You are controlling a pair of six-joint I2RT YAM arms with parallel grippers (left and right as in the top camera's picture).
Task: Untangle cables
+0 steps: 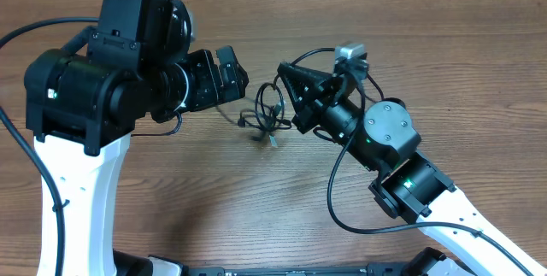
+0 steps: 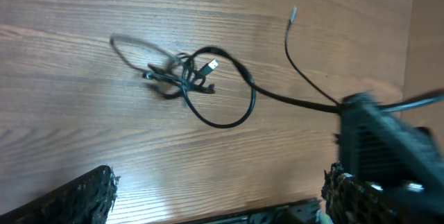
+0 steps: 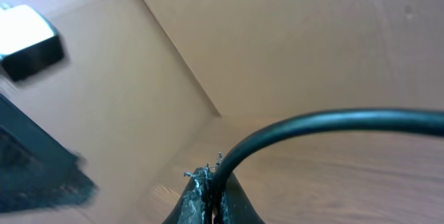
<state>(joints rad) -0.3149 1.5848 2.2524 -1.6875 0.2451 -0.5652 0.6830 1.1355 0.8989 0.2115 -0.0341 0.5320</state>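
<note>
The cables (image 1: 263, 115) hang as a small black tangle above the wooden table between my two grippers. In the left wrist view the cables (image 2: 189, 78) form a knot with one wide loop and a silver plug. One strand (image 2: 298, 71) with a silver tip runs right toward the blurred right arm. My left gripper (image 1: 234, 74) hovers just left of the tangle. In its own view the left gripper (image 2: 215, 200) stands wide open with nothing between its fingers (image 2: 76, 200). My right gripper (image 1: 285, 71) is shut on a black cable (image 3: 319, 123), pinched at the right gripper (image 3: 211, 182) tips above the table.
The wooden table (image 1: 256, 208) stretches below the tangle. The right arm's body (image 2: 385, 148) stands close on the right in the left wrist view. Thick black wires (image 1: 342, 199) hang from both arms. A cardboard wall (image 3: 277, 37) stands behind.
</note>
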